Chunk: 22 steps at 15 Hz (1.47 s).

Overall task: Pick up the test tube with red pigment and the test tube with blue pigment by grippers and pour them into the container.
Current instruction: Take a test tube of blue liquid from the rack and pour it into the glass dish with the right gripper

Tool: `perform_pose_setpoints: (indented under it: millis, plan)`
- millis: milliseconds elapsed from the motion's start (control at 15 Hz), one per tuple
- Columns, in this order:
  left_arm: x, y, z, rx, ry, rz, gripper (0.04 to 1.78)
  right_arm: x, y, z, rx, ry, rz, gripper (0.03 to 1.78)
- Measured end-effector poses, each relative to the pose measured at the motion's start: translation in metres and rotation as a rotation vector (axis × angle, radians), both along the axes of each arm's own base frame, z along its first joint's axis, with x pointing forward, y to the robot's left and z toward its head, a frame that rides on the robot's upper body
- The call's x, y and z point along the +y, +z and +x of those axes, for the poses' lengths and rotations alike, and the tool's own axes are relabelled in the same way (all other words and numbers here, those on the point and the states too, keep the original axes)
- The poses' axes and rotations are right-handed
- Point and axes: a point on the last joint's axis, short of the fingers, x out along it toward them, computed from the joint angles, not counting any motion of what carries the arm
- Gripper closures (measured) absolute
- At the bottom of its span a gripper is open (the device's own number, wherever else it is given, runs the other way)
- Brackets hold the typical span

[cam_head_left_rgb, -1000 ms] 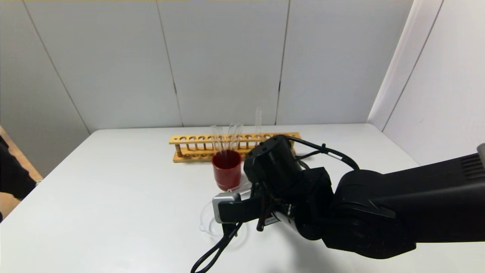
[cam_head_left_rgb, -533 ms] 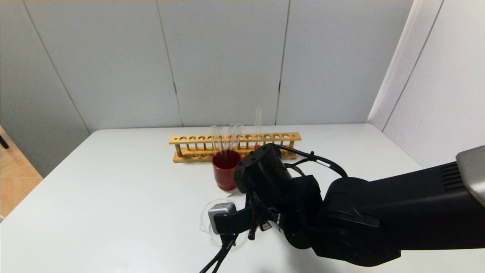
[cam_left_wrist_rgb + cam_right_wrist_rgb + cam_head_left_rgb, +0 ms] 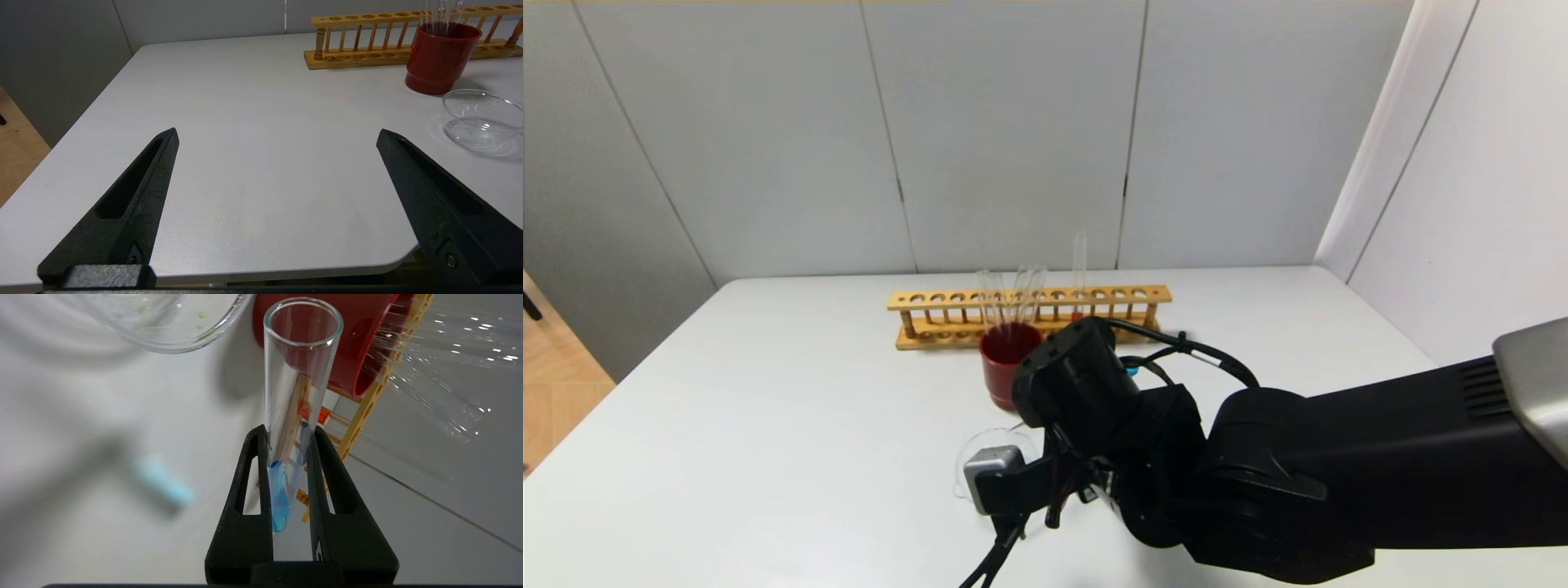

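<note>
gripper work first: the right gripper point(image 3: 288, 433) is clamped on the blue tube point(image 3: 292, 396), fingers point(image 3: 251, 486) pinching its lower part, where a little blue liquid pools at the rounded end. only the right wrist view shows this grip; there the tube's open mouth points toward the red cup point(image 3: 347, 343) and lies just beside the rim of the glass dish point(image 3: 171, 330), with blurred clear tubes point(image 3: 441, 375) sticking out of the cup.

the head view hides the tube and fingers behind the bulky right arm point(image 3: 1258, 474). it does show the dish point(image 3: 980, 457) on the white bench point(image 3: 768, 408), peeking out at the arm's 9 o'clock side. the red cup point(image 3: 1001, 367) sits at 12 o'clock from the dish, and the wooden rack point(image 3: 1029, 314) lies beyond it. the red tube point(image 3: 1079, 278) stands upright in the rack, well apart from the dish.

the left wrist view alone shows the left gripper point(image 3: 278, 134), spread wide with nothing between its fingers, held high above the bench. the dish point(image 3: 482, 118) and cup point(image 3: 441, 57) are at about 2 o'clock from it.

compared with a second ago, the right arm has dropped lower and shifted left in the head view. more of the rack shows behind it, and a dark shape at the left edge is gone.
</note>
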Motion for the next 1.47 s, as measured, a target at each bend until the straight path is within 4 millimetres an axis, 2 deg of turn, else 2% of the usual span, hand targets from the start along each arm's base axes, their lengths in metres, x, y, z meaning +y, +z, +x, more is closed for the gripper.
perform_pose_setpoints:
  millis: [400,1133,1467]
  plan:
    - [0.000,0.000,0.000,0.000,0.000,0.000,0.11,0.006,0.002,-0.006,-0.056,0.015,-0.090,1.54]
    - [0.000,0.000,0.000,0.000,0.000,0.000,0.11,0.021,0.006,-0.011,-0.049,0.043,-0.138,1.54]
    - [0.000,0.000,0.000,0.000,0.000,0.000,0.11,0.023,0.008,-0.015,-0.047,0.037,-0.215,1.54]
